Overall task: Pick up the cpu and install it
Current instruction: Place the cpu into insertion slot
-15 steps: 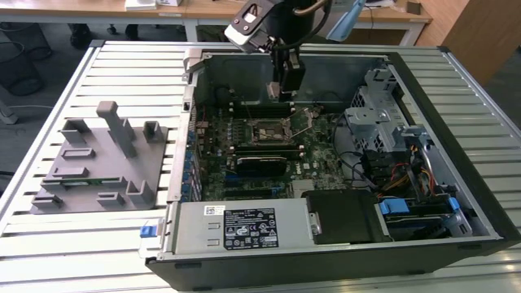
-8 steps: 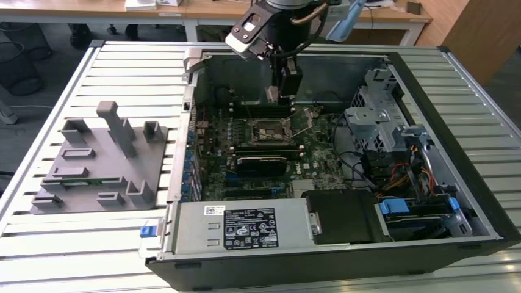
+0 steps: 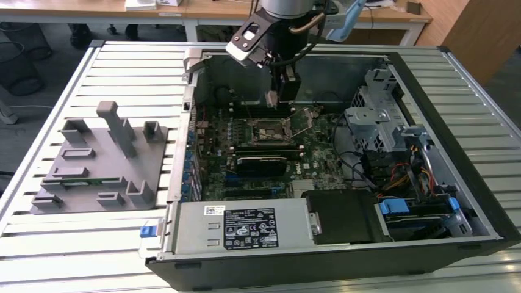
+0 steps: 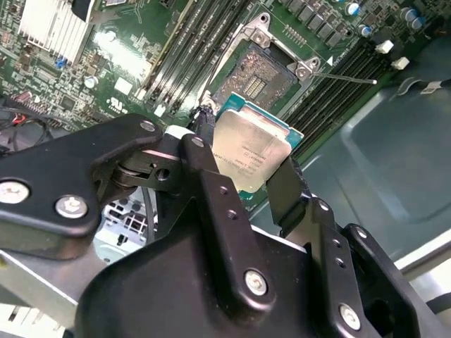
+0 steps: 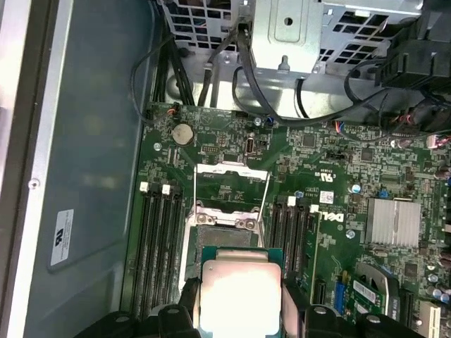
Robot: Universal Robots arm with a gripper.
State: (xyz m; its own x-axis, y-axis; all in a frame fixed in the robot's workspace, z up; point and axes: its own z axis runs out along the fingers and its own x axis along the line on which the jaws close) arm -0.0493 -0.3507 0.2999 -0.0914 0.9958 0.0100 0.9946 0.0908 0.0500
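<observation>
Exterior view: the open black-and-grey metal computer case lies on its side on a slatted metal table. It holds the green motherboard, a boxed power supply and a drive cage with bundled cables. The black two-finger gripper hangs inside the case just above the board, near the square cpu socket. On the exterior view's left, the grey plastic fixture plate has upright blocks and slots, and a green circuit-board strip sits in the lower ones. Second wrist view: the small flat square cpu with shiny silver lid and thin green edge is pinched by opposite edges between the black fingers, so the claw is closed on the chip. The chip hangs clear of the board, beside the socket rather than over it. The socket's contact field is bare and its retention frame is swung open. First wrist view: the cpu sits in the gripper just short of the empty socket, with the lifted load plate beyond it. Judgement: pick-up is done and the carry to the socket is in hand, with the chip not yet seated. Seating calls for the chip centred, square to the socket frame and level, with the frame kept clear.
</observation>
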